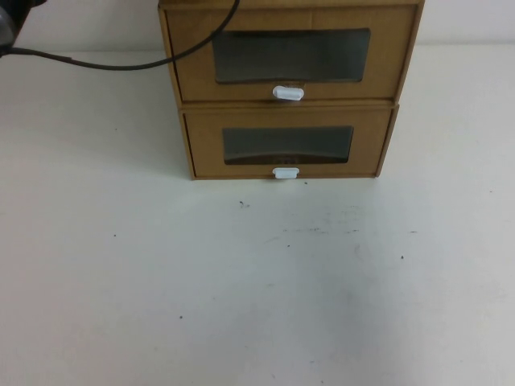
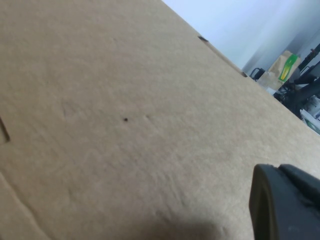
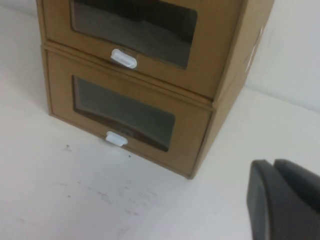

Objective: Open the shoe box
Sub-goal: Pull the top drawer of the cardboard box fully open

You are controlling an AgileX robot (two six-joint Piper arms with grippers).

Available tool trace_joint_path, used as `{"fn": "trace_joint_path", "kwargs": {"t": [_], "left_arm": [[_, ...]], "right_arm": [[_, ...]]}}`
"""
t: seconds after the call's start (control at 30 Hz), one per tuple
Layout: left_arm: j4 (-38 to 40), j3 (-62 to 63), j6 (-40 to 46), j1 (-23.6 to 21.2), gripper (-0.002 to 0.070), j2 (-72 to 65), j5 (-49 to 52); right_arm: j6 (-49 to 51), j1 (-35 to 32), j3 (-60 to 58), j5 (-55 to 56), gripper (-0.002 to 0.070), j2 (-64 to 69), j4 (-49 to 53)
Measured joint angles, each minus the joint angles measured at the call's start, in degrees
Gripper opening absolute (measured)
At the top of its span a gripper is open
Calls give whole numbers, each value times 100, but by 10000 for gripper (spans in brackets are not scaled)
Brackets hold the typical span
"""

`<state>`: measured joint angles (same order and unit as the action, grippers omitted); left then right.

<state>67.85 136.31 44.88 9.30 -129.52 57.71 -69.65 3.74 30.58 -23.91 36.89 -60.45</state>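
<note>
Closed tight, the dark right hand (image 3: 285, 200) hangs over the white desk (image 1: 257, 305) with two stacked brown cardboard shoe boxes (image 1: 286, 114) ahead of it, white pull tabs (image 1: 286, 173) facing it, while the left hand (image 2: 285, 205), whose grip I cannot tell, hovers close at plain cardboard.

Lab-like workroom: white table (image 1: 121, 281), background equipment (image 2: 306, 67)

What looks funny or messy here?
Only a black cable crossing the upper shoe box. It and the lower shoe box sit shut and square. The left claw hangs close over cardboard; the right claw, shut, faces both.
</note>
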Motion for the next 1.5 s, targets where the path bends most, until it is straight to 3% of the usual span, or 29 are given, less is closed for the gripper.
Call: {"fn": "trace_joint_path", "kwargs": {"t": [0.13, 0.23, 0.43, 0.53, 0.63, 0.7, 0.83, 0.97, 1.27, 1.37, 1.5], "left_arm": [[0, 0, 0, 0, -6, 0, 0], [0, 0, 0, 0, -6, 0, 4], [0, 0, 0, -8, -6, 0, 28], [0, 0, 0, -8, -6, 0, 41], [0, 0, 0, -8, -6, 0, 41], [0, 0, 30, -8, -6, 0, 54], [9, 0, 68, -8, -6, 0, 78], [9, 0, 140, -8, -6, 0, 88], [12, 0, 227, -8, -6, 0, 87], [12, 0, 275, -8, -6, 0, 91], [12, 0, 297, -8, -6, 0, 100]], "right_arm": [[-435, 165, 852, -33, -17, 1103, 253], [-504, 644, 1425, 351, -17, 1719, 798], [-993, 2251, 1923, 2596, -17, 2868, 1518], [-3181, 3124, 2043, 4521, -17, 3580, 645], [-6060, 3884, 2324, 7001, -18, 4526, -722], [-6601, 4183, 2523, 8018, -18, 5153, -1327], [-6137, 4697, 2660, 8655, -18, 5796, -1714], [-5669, 5160, 2702, 8378, -18, 5939, -1072], [-4304, 4956, 2702, 7330, -9, 5953, 209], [-4018, 4868, 2702, 7215, 25, 6049, 771], [-3850, 4675, 2717, 7102, 130, 6382, 1562]]}}
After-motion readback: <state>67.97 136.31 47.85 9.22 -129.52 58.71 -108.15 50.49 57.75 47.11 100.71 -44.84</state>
